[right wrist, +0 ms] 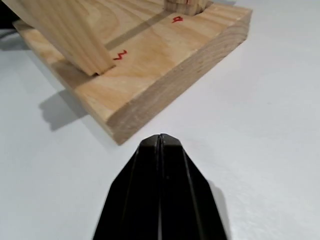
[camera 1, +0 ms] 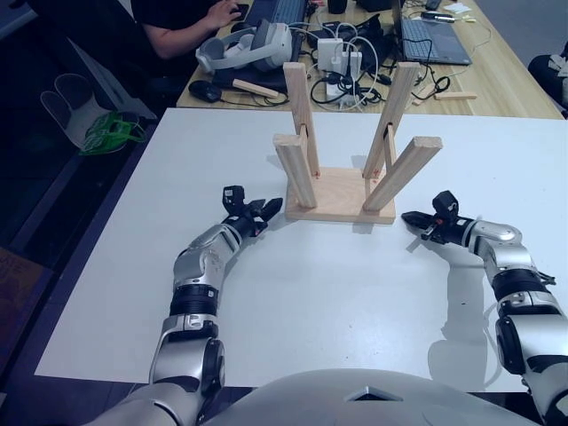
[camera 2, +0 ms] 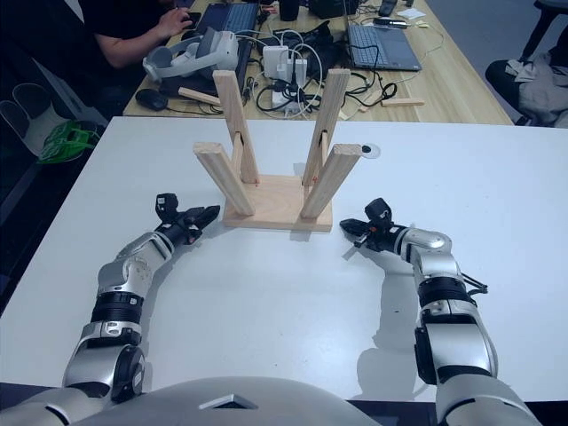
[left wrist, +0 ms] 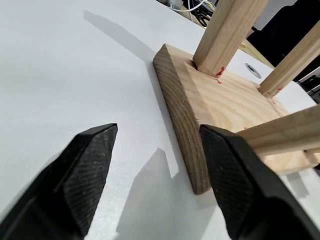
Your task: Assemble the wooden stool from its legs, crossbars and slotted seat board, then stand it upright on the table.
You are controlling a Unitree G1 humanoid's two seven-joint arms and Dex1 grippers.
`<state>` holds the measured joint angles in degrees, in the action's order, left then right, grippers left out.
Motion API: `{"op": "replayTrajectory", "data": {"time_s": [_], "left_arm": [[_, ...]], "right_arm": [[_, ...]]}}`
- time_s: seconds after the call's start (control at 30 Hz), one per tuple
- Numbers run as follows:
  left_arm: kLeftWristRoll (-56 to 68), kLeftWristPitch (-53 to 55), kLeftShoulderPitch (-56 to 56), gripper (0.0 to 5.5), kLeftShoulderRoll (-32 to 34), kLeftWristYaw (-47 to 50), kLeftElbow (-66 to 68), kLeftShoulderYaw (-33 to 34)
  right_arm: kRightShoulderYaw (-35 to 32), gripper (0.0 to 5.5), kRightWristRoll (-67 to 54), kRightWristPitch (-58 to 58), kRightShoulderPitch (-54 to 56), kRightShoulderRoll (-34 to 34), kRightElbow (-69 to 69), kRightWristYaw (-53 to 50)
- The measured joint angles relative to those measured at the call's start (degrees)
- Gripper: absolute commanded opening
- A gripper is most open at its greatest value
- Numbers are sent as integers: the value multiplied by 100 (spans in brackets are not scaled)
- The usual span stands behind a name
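The stool [camera 1: 342, 169] sits upside down on the surface [camera 1: 337, 302], legs [camera 1: 301, 106] in the air. The left tool [camera 1: 269, 210] gapes empty at the left edge of the seat board [camera 1: 337, 197], and the right tool [camera 1: 408, 217] is pinched shut on nothing just off its right edge. To my eye, flipping it by one grip could twist it and shake the legs loose

I'd call this an office-lab.
Beyond my white table [camera 1: 293, 302], a long wooden desk [camera 1: 506, 84] holds open dark laptops [camera 1: 430, 40], tangled cables [camera 1: 351, 89] and a white headset [camera 1: 244, 46].
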<state>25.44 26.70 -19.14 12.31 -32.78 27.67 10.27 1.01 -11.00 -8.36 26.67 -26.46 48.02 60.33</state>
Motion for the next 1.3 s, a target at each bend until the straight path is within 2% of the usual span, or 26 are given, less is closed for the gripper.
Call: {"op": "replayTrajectory", "data": {"time_s": [0.13,0.37,0.6,0.8,1.0,1.23,1.3], "left_arm": [[36,166,-58,304,55,-277,61,-33],[-187,129,-105,304,133,-393,60,-262],[-1012,-1197,-223,304,307,643,630,-176],[-1419,-1773,-77,222,373,359,725,-482],[-1347,-1715,-30,141,362,-52,676,-565],[-1342,-1646,-27,21,332,-113,670,-559],[-1281,-1609,-27,1,309,-124,670,-545]], "right_arm": [[56,3,-102,-905,-90,42,-564,161],[55,3,-36,-817,-11,42,-428,121],[11,3,12,-608,10,42,-316,26],[1,0,111,-305,11,18,-187,-20],[4,0,123,-3,58,16,67,-7],[23,0,125,42,74,26,118,-12],[26,0,125,54,75,26,129,-10]]}}
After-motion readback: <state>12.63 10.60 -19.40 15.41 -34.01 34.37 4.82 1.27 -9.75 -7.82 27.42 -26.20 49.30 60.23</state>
